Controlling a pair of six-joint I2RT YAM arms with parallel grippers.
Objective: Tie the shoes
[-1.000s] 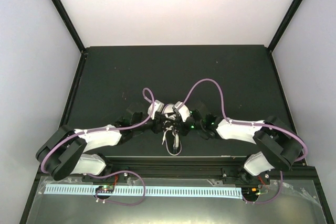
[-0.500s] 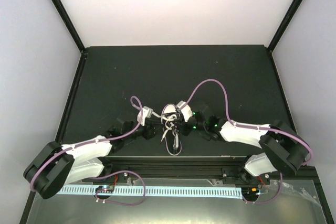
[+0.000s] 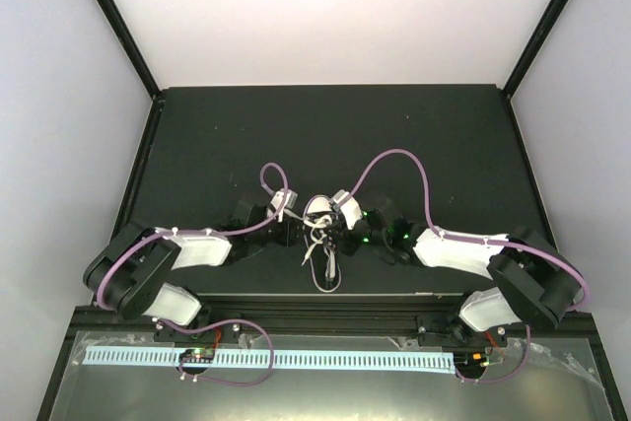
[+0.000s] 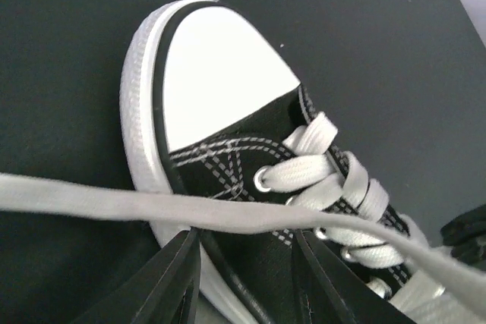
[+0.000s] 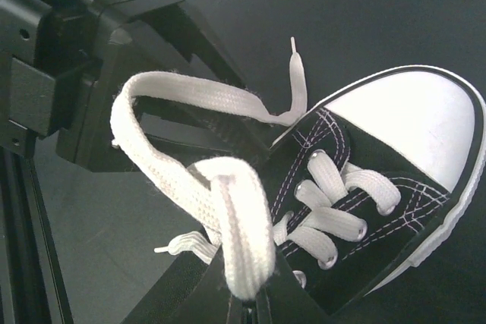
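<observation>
From above: small black canvas sneaker (image 3: pixel 327 268) with white toe cap on matte black table (image 3: pixel 444 145), between left gripper (image 3: pixel 296 236) and right gripper (image 3: pixel 337 234). Left wrist: jaws apart, flat white lace (image 4: pixel 114 206) stretched across them. Right wrist: pinched tight on looped lace.

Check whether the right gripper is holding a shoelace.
Yes, in the right wrist view the right gripper is shut on a folded loop of white lace beside the shoe.
</observation>
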